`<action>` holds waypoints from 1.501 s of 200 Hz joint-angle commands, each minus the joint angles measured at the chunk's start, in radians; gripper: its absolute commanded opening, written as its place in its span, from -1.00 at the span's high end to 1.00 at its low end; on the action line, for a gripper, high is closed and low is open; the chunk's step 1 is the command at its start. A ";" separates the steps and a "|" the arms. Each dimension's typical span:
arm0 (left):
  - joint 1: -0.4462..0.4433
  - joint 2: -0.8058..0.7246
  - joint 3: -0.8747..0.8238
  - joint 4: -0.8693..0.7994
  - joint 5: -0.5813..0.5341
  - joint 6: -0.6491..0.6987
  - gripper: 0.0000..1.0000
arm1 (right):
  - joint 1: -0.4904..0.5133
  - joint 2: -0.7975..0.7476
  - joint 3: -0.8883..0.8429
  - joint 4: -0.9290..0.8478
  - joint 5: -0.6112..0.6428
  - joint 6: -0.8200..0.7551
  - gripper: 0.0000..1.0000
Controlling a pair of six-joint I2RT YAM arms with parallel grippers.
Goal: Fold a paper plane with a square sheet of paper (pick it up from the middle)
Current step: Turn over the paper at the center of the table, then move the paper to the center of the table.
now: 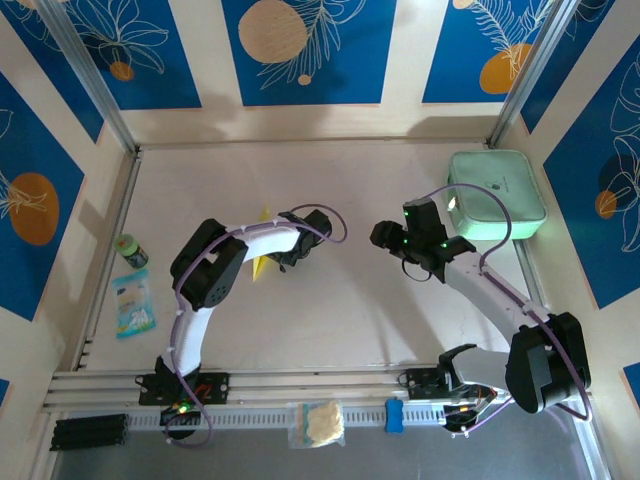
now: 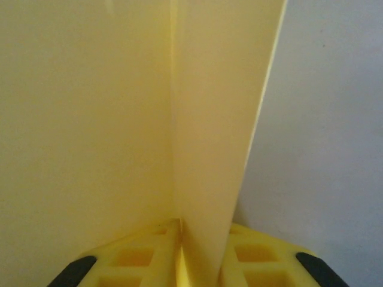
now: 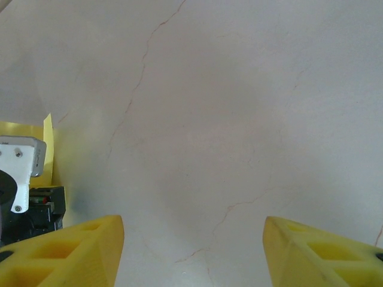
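The left gripper [image 2: 179, 263] is opening around the creased yellow sheet of paper [image 2: 108, 119], just left of centre in the top view. The right gripper [image 3: 192, 245] hangs over the tabletop [image 3: 239, 119] with its jaws wide apart and nothing between them.

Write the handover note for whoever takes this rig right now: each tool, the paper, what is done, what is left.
The left tool is opening around the thin yellow paper sheet, left of the table's centre.
The right tool is open and empty, over the pale table to the right of the paper.
Done: the sheet is between the left fingers, and one sharp crease shows in the left wrist view.
Left: the remaining folds. No nose or wings can be made out yet, and how many folds are already in cannot be told.
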State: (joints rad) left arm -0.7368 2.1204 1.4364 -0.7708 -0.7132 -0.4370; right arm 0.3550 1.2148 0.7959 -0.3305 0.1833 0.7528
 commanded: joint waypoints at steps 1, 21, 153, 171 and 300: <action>-0.034 -0.014 0.024 0.009 0.118 -0.058 0.50 | -0.004 0.010 0.002 -0.008 -0.015 0.020 -0.26; -0.043 -0.050 0.020 0.019 0.184 -0.094 0.42 | -0.005 0.018 0.005 -0.008 -0.016 0.026 -0.25; -0.007 -0.458 -0.267 0.356 0.753 -0.227 0.28 | -0.001 0.060 0.028 0.002 -0.069 0.051 -0.27; 0.056 -0.506 -0.351 0.423 0.798 -0.241 0.28 | 0.013 0.090 0.043 0.005 -0.085 0.055 -0.27; 0.277 -0.364 -0.498 0.599 0.842 -0.268 0.29 | 0.137 0.286 0.164 0.000 -0.102 0.094 -0.25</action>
State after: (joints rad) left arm -0.4728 1.7306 0.9485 -0.1696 0.1711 -0.7269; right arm 0.4786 1.4742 0.9195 -0.3264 0.1040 0.8307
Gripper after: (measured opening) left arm 0.354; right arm 0.628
